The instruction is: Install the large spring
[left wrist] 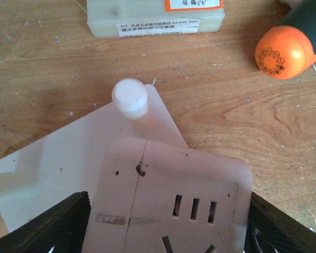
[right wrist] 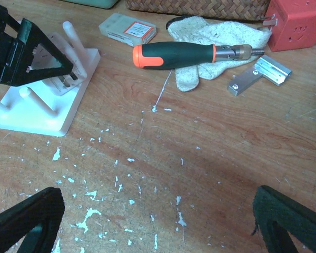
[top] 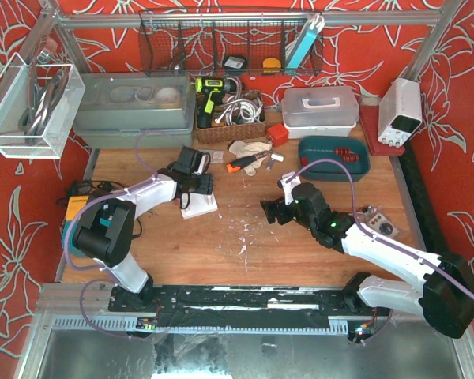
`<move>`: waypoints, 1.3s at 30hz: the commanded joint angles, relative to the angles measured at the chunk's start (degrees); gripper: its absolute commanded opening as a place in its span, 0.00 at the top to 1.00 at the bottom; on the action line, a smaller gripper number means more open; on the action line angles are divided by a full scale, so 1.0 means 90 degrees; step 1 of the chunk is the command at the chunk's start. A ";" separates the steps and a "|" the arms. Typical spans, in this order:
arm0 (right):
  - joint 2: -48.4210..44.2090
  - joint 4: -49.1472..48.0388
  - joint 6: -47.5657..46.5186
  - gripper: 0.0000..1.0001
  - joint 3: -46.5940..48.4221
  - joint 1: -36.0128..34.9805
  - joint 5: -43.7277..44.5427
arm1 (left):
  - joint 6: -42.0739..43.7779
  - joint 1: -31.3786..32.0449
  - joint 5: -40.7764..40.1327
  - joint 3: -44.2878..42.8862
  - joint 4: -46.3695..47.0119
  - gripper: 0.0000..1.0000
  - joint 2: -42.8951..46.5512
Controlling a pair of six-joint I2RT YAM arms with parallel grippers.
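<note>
A white base plate (top: pixel 199 207) with upright pegs (left wrist: pixel 129 97) lies left of the table's centre. It also shows in the right wrist view (right wrist: pixel 42 105). My left gripper (top: pixel 196 186) is over it, closing on a white block with plug slots (left wrist: pixel 174 184); its fingers (left wrist: pixel 58 226) are at both sides. A red coil spring (top: pixel 344 154) lies in the teal tray (top: pixel 332 166) at the back right, far from both grippers. My right gripper (top: pixel 268 212) is open and empty, low over the bare wood (right wrist: pixel 158 221), to the right of the plate.
An orange-and-black screwdriver (right wrist: pixel 184 55), a knitted glove (right wrist: pixel 221 37), a metal bracket (right wrist: pixel 260 74), a red cube (right wrist: pixel 295 21) and a small labelled box (right wrist: pixel 127 30) lie behind the plate. A wicker basket (top: pixel 229 126) and bins line the back edge.
</note>
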State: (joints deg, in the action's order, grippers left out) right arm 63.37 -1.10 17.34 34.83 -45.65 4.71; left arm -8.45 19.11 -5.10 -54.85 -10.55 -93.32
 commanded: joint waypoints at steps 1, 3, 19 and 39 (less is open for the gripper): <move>-0.0051 -0.0078 -0.0071 0.02 -0.0083 -0.0045 0.0176 | 0.0057 -0.0024 0.0006 -0.0135 -0.0078 0.26 -0.0048; -0.0051 -0.0080 -0.0072 0.02 -0.0081 -0.0044 0.0184 | 0.0060 -0.0029 0.0039 -0.0099 -0.0023 0.33 0.0003; -0.0184 -0.0159 -0.0091 0.02 -0.0188 -0.0044 0.0341 | -0.0039 -0.0024 0.0321 -0.0154 0.0203 0.63 0.0517; -0.0399 -0.0108 -0.0091 0.02 -0.0227 -0.0044 0.0473 | -0.1040 -0.0214 -0.2347 0.0753 0.1726 0.87 0.2757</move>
State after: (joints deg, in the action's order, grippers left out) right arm 61.01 -1.78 17.17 33.63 -45.65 7.75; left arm -13.87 18.85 -17.45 -51.96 -1.15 -70.06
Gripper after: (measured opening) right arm 0.978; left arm 0.617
